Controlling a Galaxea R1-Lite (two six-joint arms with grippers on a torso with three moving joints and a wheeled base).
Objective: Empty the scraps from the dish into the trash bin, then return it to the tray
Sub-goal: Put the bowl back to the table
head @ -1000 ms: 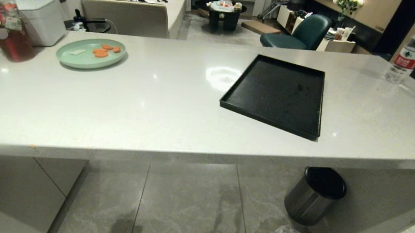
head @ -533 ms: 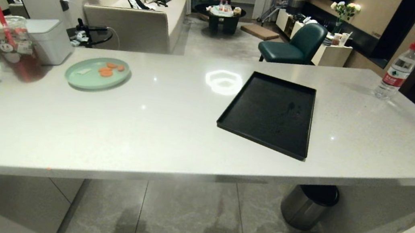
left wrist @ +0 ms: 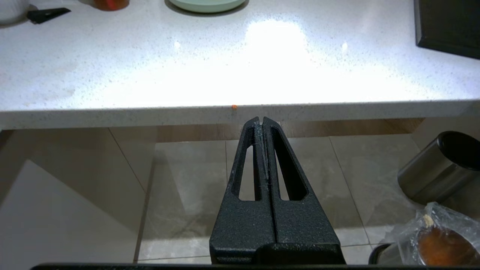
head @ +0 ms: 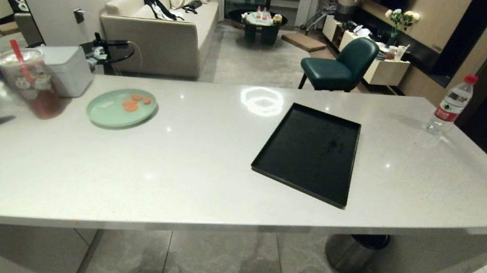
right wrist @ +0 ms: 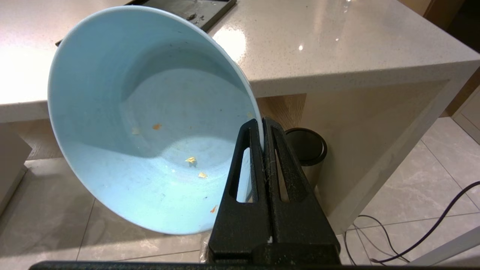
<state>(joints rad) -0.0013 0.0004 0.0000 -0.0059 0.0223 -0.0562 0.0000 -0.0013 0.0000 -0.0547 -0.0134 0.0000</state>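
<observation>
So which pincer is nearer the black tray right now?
Right. The right pincer grips the blue bowl in front of the counter edge beside the tray; the left pincer hangs shut farther along, tray off to its side.

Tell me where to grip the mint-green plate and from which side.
Grip the mint-green plate by its thin raised rim, on the near edge facing the robot. It lies flat on the counter, so only the rim offers purchase; carrot slices sit toward the far side, and the drink cup crowds its left.
</observation>
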